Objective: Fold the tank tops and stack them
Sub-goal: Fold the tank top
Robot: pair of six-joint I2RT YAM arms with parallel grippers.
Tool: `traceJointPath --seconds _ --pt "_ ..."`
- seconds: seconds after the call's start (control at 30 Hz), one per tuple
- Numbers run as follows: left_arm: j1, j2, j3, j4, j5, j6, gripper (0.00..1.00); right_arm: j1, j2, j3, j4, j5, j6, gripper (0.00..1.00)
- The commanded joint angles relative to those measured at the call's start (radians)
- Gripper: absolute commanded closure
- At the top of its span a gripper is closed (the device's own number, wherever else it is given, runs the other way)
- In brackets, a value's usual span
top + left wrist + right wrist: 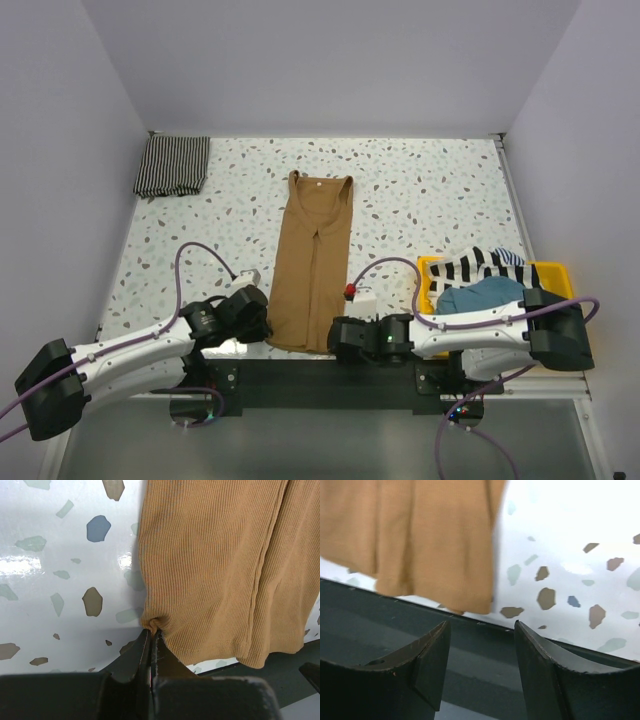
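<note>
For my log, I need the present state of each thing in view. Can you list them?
tan top: flat, sides folded in, near corner pinched
thin-striped top: folded
broad-striped top: crumpled in bin
teal top: crumpled in bin
left hand: shut on tan top
right hand: open, empty

The left arm (130, 350) and the right arm (470, 325) are both built of white link shells joined by bulky black joint housings. A purple cable (195, 250) is looped from each arm. A small red part (350, 291) is carried near the right wrist. The gripper fingers (432, 662) are seen as matte black wedges with lightly scuffed edges.
</note>
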Motion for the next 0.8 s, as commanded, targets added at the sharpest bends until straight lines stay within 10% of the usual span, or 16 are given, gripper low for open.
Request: traceJointPath --seconds 0.0,0.77 --pt "-0.007 0.013 0.004 -0.016 0.004 0.004 1.00 -0.018 -0.009 -0.039 0.045 0.027 0.067 0.43" --pt "-0.008 0.001 0.004 -0.029 0.003 0.009 1.00 -0.087 0.087 -0.067 0.222 -0.068 0.043 0.57"
